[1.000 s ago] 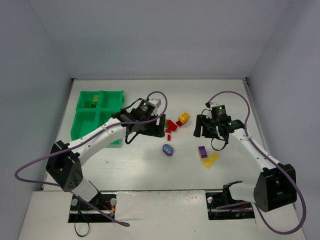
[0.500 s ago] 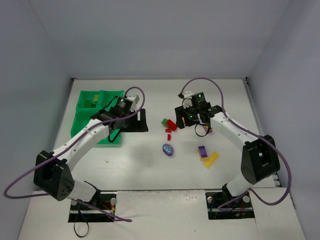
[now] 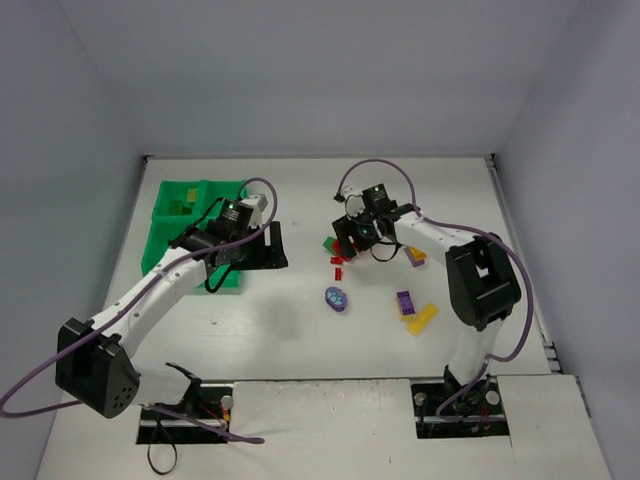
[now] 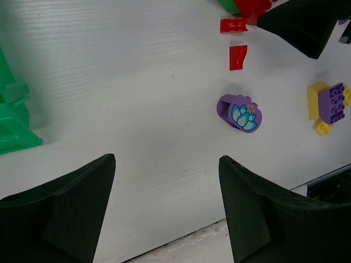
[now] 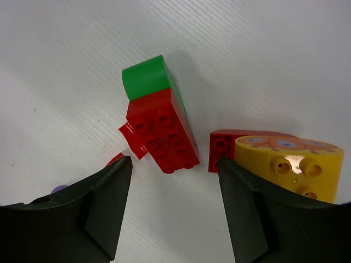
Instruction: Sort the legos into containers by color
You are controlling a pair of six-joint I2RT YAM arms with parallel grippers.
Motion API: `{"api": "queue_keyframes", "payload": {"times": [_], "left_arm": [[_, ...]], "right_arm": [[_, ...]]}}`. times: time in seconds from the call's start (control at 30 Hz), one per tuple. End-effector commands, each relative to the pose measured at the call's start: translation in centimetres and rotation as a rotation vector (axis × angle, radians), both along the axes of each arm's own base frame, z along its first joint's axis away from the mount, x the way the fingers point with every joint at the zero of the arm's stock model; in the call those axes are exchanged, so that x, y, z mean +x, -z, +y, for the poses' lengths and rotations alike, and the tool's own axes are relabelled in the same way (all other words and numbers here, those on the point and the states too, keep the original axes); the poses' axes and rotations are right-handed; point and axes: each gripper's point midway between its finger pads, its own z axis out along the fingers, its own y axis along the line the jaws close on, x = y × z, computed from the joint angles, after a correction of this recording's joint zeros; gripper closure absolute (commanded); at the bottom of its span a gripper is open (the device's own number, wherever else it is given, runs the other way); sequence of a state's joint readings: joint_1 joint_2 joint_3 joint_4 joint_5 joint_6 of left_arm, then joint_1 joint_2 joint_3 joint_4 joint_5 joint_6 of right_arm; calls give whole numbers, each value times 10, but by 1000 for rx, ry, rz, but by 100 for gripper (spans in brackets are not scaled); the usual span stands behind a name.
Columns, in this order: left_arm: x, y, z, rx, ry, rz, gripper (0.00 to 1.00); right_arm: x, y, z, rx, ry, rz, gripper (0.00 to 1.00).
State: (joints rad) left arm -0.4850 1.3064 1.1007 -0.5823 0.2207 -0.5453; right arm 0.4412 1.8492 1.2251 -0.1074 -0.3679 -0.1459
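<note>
The green four-compartment tray stands at the left, its corner showing in the left wrist view. My left gripper is open and empty, beside the tray's right edge, above bare table. My right gripper is open and empty, low over a red brick joined to a green brick. A second red brick and a yellow patterned piece lie by its right finger. The oval purple piece lies mid-table.
Two small red pieces lie near the right gripper. A purple brick and a yellow brick lie right of centre. Another purple and yellow piece lies under the right arm. A lime brick is in the tray's far-left compartment.
My left gripper has drawn back left from the red bricks to the tray's edge. My right gripper has swung left from the table's right side to over the red and green bricks.
</note>
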Motion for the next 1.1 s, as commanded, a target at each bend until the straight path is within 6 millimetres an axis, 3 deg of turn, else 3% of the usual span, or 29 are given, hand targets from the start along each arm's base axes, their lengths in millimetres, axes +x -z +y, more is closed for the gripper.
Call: {"api": "queue_keyframes", "payload": {"times": [0.0,0.13,0.6,0.7,0.73,0.8,0.87,1.07], "left_arm": [[5,-15,-3,-39,-6,-40,30],[6,-14,-5,-43,-3,-36,30],[8,-14,-7,-48,3,-31,30],[8,-15,-9,-56,9,-33,30],[8,-16,-10,-61,12,-35,30],[9,-20,-12,-76,22,-48,30],[11,-27,-15,-94,42,-86,30],[18,-65,-19,-158,73,-223,30]], "right_arm": [[27,-31,21,39,-56,-137,40],[30,-31,25,27,-85,-162,40],[25,2,25,-2,-94,-110,45],[23,4,24,-2,-95,-108,60],[21,0,25,3,-98,-112,77],[28,-16,28,31,-96,-166,98],[28,-25,30,55,-106,-179,100],[12,-84,44,201,-162,-245,100]]}}
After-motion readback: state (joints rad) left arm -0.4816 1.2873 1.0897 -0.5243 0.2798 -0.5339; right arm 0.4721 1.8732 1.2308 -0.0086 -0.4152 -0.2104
